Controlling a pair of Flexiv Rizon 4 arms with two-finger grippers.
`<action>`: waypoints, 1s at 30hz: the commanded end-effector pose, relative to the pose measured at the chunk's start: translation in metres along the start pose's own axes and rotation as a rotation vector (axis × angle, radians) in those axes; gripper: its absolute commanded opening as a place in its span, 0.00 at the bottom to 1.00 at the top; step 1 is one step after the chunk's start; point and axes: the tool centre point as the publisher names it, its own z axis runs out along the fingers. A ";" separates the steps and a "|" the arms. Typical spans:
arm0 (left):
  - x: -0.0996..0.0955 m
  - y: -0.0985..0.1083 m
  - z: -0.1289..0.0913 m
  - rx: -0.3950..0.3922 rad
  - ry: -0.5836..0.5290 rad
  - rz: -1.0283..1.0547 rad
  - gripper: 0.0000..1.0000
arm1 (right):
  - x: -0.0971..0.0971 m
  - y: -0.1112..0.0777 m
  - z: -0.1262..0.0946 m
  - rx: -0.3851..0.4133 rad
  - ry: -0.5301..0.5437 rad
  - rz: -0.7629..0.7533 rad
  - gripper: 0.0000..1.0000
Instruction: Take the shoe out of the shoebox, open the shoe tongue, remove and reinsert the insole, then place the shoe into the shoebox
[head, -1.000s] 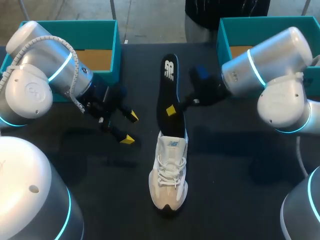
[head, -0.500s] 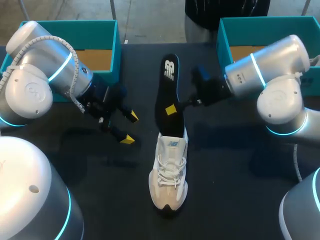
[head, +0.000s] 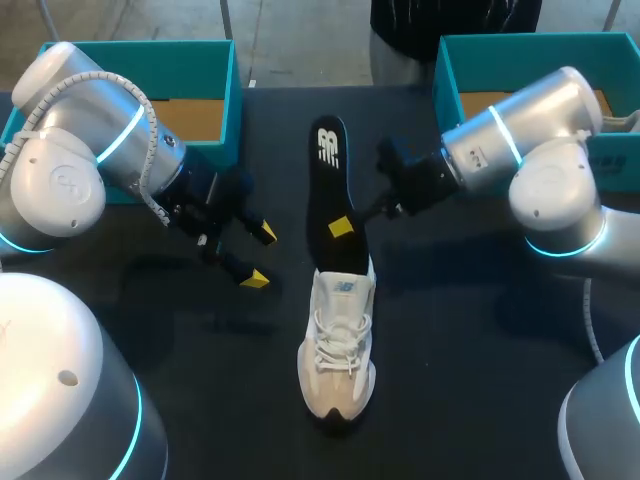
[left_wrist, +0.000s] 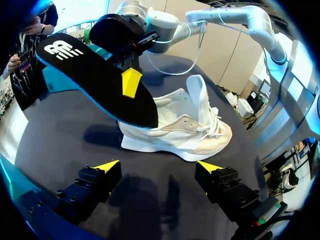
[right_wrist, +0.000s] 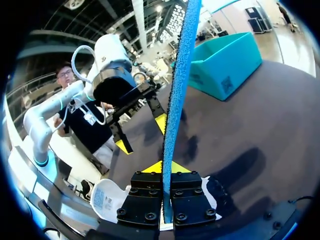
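Right tool clamps the black insole above the white shoe mid-bench; left tool spread, holding nothing.

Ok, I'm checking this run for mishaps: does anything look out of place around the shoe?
Only the insole: it slants up from the heel of the shoe, pinched in the right gripper, rather than lying inside. That fits the task. The shoe stands upright on its sole; nothing looks damaged.

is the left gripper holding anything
No, the left gripper is open and empty, with the shoe lying on the table ahead of it.
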 end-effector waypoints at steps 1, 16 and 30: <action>0.000 0.000 0.000 -0.002 -0.001 0.000 1.00 | -0.007 -0.007 0.004 0.000 0.008 0.001 0.00; 0.000 0.000 0.000 -0.002 -0.001 0.000 1.00 | -0.004 -0.036 0.012 -0.038 0.007 0.015 0.00; 0.000 0.000 0.000 -0.002 -0.001 0.000 1.00 | 0.000 -0.059 0.022 -0.026 -0.006 0.071 0.00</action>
